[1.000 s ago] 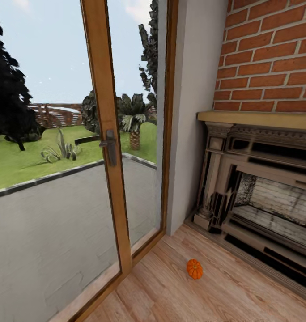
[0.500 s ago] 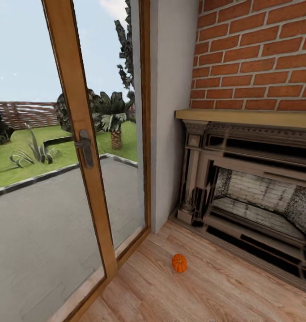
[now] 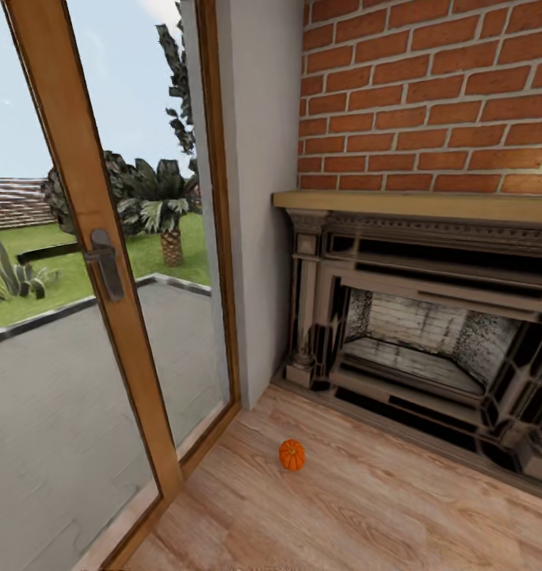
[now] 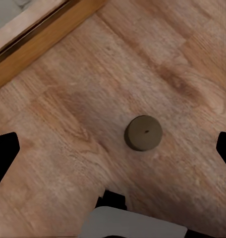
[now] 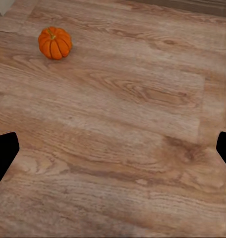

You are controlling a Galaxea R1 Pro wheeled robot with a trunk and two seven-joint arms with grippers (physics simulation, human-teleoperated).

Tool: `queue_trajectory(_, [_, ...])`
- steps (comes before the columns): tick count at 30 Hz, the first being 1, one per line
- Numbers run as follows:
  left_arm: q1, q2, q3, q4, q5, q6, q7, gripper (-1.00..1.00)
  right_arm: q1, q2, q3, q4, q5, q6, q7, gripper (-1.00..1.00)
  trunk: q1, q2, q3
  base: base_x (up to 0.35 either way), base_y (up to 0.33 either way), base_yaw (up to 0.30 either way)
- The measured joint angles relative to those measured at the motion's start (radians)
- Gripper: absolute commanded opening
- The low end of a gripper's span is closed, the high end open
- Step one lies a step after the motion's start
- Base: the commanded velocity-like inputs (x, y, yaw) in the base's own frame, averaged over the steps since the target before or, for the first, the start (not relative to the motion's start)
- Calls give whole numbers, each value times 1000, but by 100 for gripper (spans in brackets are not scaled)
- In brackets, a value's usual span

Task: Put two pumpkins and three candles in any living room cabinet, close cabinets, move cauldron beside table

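Spreading wide with nothing between its fingers, the left gripper (image 4: 113, 148) hangs over the wood floor (image 4: 68, 114), above a dark grey-brown candle (image 4: 143, 132) standing upright on the boards. The right gripper (image 5: 113, 151) is likewise parted and empty, with an orange pumpkin (image 5: 55, 42) well ahead on the floor. That pumpkin (image 3: 291, 454) sits between the glass door (image 3: 97, 262) and the fireplace (image 3: 429, 333).
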Motion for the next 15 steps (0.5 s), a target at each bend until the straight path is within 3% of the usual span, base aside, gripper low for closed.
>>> queue_trajectory(4, [0,0,-1,0,1,0,0,100,0,1,0,0,0,0,0,100,0,0,0,-160,0,-276])
queue_trajectory(15, [0,-1,0,3,1,-2,0,100,0,1,0,3,-1,-4,0,100,0,0,0,-9,0,-291])
